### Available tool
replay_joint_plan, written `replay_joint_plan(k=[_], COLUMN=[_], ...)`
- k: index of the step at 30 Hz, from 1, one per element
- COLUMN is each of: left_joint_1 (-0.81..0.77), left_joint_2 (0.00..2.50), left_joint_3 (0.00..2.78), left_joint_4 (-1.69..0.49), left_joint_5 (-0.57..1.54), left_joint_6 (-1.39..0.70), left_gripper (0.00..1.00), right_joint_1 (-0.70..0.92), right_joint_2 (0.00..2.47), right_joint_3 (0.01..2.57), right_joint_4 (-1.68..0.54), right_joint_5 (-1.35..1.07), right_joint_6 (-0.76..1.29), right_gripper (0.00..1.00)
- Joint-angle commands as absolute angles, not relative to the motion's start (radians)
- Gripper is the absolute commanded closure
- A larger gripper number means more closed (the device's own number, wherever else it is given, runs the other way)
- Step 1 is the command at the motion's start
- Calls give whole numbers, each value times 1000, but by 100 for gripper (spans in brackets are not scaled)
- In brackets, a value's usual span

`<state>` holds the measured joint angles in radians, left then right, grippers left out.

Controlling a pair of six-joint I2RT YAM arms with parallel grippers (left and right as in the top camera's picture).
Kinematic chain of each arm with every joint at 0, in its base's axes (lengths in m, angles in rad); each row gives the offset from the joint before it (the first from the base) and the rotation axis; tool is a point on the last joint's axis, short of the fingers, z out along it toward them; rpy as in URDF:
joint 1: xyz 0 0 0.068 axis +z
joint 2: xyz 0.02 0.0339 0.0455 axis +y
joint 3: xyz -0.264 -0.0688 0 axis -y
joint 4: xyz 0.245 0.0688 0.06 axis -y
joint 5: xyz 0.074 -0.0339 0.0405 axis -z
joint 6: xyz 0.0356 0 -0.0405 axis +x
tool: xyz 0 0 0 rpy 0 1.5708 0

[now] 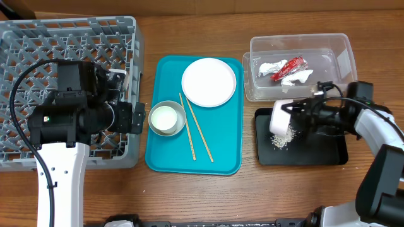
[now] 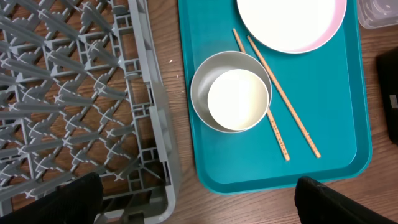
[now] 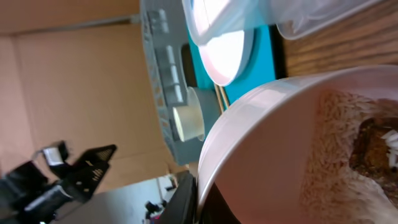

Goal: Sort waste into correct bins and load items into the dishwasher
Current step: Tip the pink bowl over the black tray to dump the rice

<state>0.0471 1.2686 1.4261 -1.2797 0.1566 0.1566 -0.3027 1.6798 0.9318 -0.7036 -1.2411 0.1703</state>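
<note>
**Overhead:** The left gripper (image 1: 136, 118) is seen at the right edge of the grey dish rack (image 1: 38, 38), just beside the teal tray (image 1: 224, 161). On that tray are laid the white plate (image 1: 209, 82), 2 chopsticks (image 1: 196, 129) and the metal bowl (image 1: 181, 123), with the white cup (image 1: 164, 118) set inside it. The red wrapper (image 1: 288, 67) and the napkin (image 1: 270, 68) are contained in the clear tub (image 1: 341, 47). The small white bowl (image 1: 279, 116) is clamped by the right gripper (image 1: 295, 113) and tipped over the black tray (image 1: 322, 151), on which rice grains (image 1: 281, 139) are scattered.

**Left wrist:** The fingers (image 2: 68, 199) are shown spread wide apart, above the gap between rack and tray.

**Right wrist:** The view is filled by the tilted bowl, with rice stuck to its inner wall. The jaws are drawn together on it and are seen on either side of its rim.
</note>
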Motion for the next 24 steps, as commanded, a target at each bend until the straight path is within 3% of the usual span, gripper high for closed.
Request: replay_joint_plan(k=[1,11,24], left_joint_1=[45,45,45], left_joint_2=[1272,1271,1272], left_joint_3=[1443,1443,1443], left_joint_4=[-1282,-1282,-1282], left_joint_5=[154,154,154], left_joint_6=[142,142,142], left_gripper=[0,0,0], right_joint_1=[-363,-481,-604], right_joint_2=[1673,1718,1718], right_joint_3=[928,912,896], right_joint_4=[-717,-757,-760], right_joint_5=[-1407,-1539,-1570], right_joint_6=[159,188,434], right_gripper=[96,96,96])
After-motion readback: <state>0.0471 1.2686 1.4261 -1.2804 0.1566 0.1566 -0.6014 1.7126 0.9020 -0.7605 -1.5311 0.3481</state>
